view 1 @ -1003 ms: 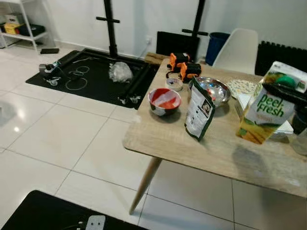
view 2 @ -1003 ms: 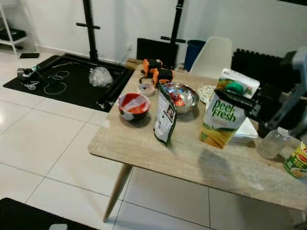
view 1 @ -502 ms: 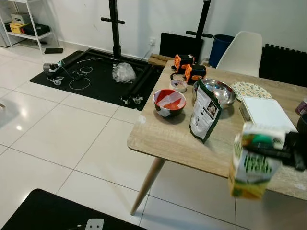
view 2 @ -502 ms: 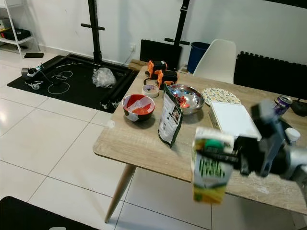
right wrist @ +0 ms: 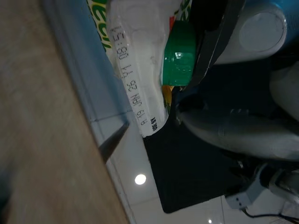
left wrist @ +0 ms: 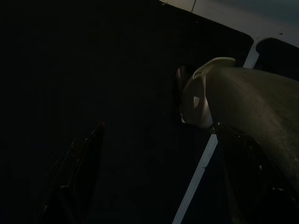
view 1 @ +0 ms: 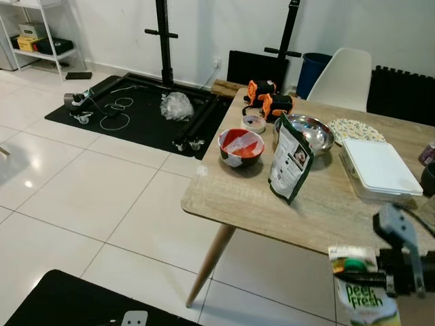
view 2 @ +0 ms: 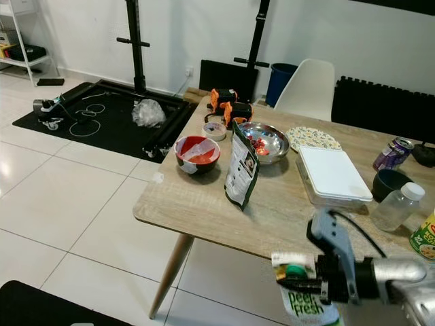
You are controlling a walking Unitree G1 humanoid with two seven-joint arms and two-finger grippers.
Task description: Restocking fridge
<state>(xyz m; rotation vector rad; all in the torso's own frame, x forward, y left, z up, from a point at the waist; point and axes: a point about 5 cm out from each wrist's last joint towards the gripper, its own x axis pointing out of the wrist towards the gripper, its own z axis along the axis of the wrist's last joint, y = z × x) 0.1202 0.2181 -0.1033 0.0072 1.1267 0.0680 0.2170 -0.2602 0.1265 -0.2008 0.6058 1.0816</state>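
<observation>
The right gripper (view 2: 319,280), jaws clenched just below the green cap (right wrist: 180,53), is carrying the juice carton (view 2: 309,299), probably heavy and crushable, off the tabletop (view 2: 204,197) edge.

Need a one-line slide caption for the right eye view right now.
Right gripper holds the Peel Fresh juice carton off the near edge of the wooden table.

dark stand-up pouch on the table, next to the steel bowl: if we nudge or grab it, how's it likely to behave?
The pouch stands tall on a narrow base, so a push near its top would probably tip it. It looks like thin flexible film, so it would likely buckle under the jaws rather than hold shape. It stands close beside the steel bowl, so a sideways shove may knock it against the bowl.
</observation>
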